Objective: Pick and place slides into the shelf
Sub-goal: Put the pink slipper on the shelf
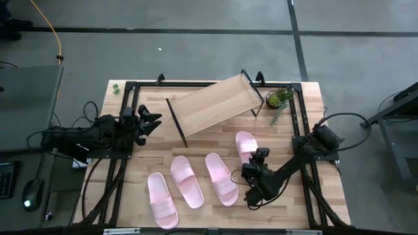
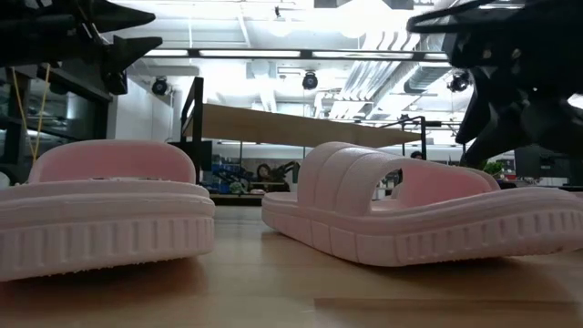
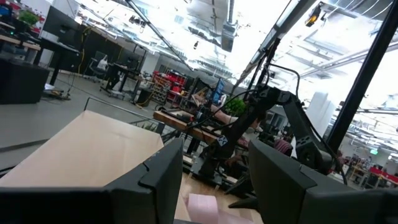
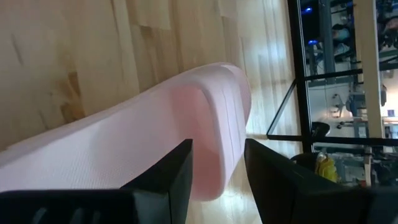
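Four pale pink slides lie sole-down on the wooden tabletop: three in a row near the front [image 1: 162, 199], [image 1: 187, 181], [image 1: 222, 177], and one farther back on the right [image 1: 245, 145]. The shelf [image 1: 212, 104], a light-wood board on black legs, stands askew at the far middle. My right gripper [image 1: 259, 156] is open and slants down at the strap of the far-right slide [image 4: 124, 149], one finger over the strap's opening and one on its outer side. My left gripper [image 1: 147, 122] waits open at the left, pointing at the shelf [image 3: 87, 149]. My right gripper has its fingers on either side of the slide's strap, coming slantwise from above and from the table's near right. Whether the fingers touch the strap, I cannot tell. The slide lies flat on the table.
A small potted plant [image 1: 281, 98] stands at the far right corner beside the shelf. Black frame rails [image 1: 297, 124] run along the table's left, right and far sides. In the low view two slides [image 2: 100, 214], [image 2: 419, 214] fill the foreground.
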Tool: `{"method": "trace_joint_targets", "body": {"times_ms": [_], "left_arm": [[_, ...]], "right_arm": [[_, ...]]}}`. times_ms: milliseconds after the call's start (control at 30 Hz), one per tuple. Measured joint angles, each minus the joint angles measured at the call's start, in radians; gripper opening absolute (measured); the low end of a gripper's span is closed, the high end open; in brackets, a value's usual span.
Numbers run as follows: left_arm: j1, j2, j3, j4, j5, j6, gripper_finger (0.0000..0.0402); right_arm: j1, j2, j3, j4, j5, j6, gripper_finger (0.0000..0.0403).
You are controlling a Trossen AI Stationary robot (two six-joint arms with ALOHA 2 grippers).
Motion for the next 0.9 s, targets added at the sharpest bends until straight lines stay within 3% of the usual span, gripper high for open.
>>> {"method": "trace_joint_targets", "body": {"times_ms": [467,900], "left_arm": [[0.000,0.000,0.000,0.000,0.000,0.000,0.0166],[0.000,0.000,0.000,0.000,0.000,-0.001,0.0166]], "right_arm": [[-0.024,0.002,-0.099,0.077,0.009,0.000,0.0136],[-0.099,0.002,-0.112,0.144,0.030,-0.051,0.0136]]}}
